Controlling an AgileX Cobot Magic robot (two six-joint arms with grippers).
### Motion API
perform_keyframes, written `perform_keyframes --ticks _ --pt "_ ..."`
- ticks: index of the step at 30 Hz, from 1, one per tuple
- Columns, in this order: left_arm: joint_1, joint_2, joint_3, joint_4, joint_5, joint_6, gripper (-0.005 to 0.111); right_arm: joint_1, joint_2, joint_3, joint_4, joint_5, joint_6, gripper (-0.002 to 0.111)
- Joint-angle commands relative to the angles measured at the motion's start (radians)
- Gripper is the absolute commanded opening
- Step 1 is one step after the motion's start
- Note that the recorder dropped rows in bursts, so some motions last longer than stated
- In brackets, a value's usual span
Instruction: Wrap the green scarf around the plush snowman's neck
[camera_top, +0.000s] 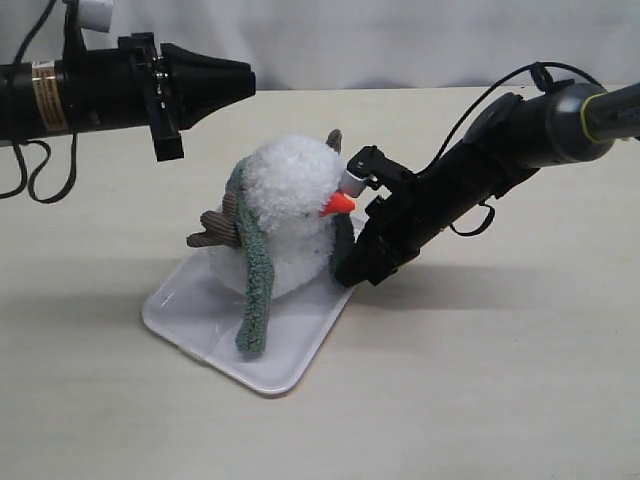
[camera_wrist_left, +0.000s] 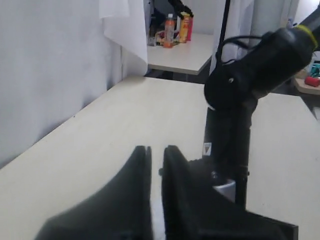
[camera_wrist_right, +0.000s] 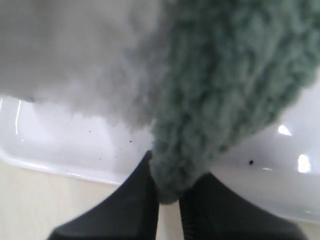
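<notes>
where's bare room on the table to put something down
In the exterior view, the widest bare table is along the near edge, in front of the tray, plus the strip left of it. Crowded: the tray's right side, where the right claw pinches the green scarf beside the snowman.

Fluffy white plush snowman, orange-red cone nose, brown corduroy arm; dull grey-green fuzzy scarf; flat white tray.

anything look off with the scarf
The green scarf sits lopsided: one end trails down onto the white tray, the other is pinched in the right fingers beside the plush snowman, not yet wrapped.
</notes>
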Motion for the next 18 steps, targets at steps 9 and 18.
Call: perform_keyframes --ticks 9,18 --pt "-0.318 -0.019 -0.001 -0.231 0.594 0.287 0.000 0.001 -0.002 -0.007 0.004 -0.018 -0.015 0.014" --pt "-0.324 0.042 -0.001 -0.179 0.774 0.284 0.000 0.001 -0.002 -0.007 -0.002 -0.019 -0.020 0.014"
